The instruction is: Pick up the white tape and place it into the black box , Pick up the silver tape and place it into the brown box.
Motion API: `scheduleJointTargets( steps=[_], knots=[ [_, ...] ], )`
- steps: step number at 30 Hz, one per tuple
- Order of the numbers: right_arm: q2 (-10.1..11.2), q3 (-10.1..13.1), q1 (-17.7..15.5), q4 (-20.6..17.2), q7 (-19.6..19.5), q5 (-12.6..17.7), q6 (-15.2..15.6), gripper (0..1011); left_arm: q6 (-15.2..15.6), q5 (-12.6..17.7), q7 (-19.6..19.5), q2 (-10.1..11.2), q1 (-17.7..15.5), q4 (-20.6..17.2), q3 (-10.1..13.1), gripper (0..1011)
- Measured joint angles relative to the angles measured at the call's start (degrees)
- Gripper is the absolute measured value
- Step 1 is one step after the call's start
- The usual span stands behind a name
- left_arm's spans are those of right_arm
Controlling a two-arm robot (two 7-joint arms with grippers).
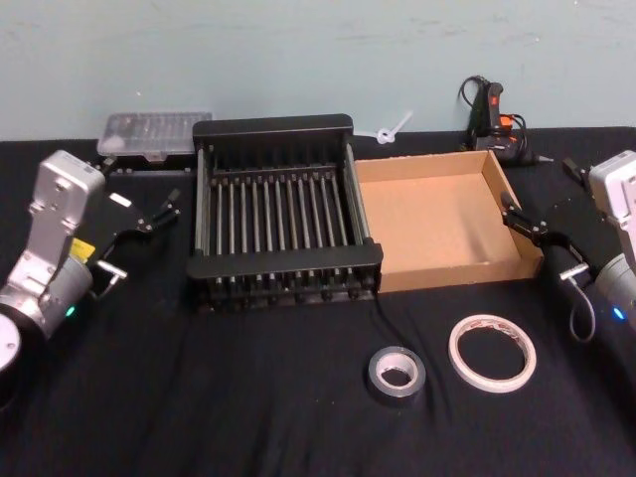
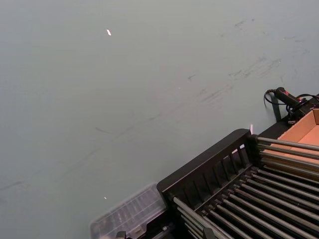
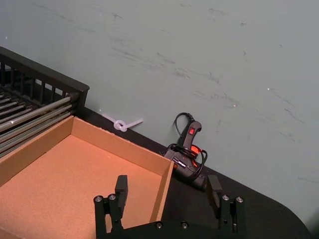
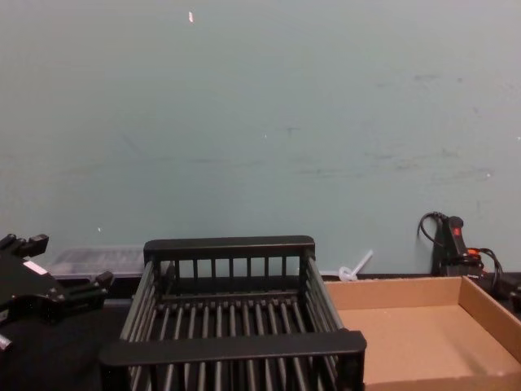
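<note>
White tape: the flat white ring-shaped roll of tape (image 1: 492, 353) lies flat on the black worktop (image 1: 248, 407), at about 5 o'clock in the head view, hole facing up, so no long axis to line up with.
Silver tape: the grey-silver roll of duct tape (image 1: 397, 372) lies flat just beside it, toward 9 o'clock from the white roll, the two near but apart.
Nearer arm: the right gripper (image 1: 537, 228) hangs at 3 o'clock by the brown box's right wall; both rolls lie toward 6 o'clock from it, the white one closer. My call: the right arm takes the white roll first.
Right gripper: fingers spread wide and holding nothing, clear in the right wrist view (image 3: 167, 191).
Left gripper: the left gripper (image 1: 149, 218) waits at 9 o'clock, left of the crate, also spread wide and holding nothing.
Black box: the black slatted plastic crate (image 1: 273, 129) sits at centre, nothing inside.
Brown box: the shallow brown cardboard box (image 1: 507, 204) touches the crate's right side, nothing inside.
In the way: nothing between the right gripper and the rolls; carrying white tape to the crate likely means crossing the cardboard wall.
Around: a clear plastic case (image 1: 154, 134) at 11 o'clock, a black glue gun (image 1: 492, 114) at 1 o'clock.
</note>
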Motion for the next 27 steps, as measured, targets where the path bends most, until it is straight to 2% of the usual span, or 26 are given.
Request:
scheduleJointTargets(
  steps=[27],
  knots=[
    [0.0,0.0,0.0,0.0,0.0,0.0,0.0,1002,0.0,0.0,0.0,0.0,0.0,0.0,0.0,1001]
  ],
)
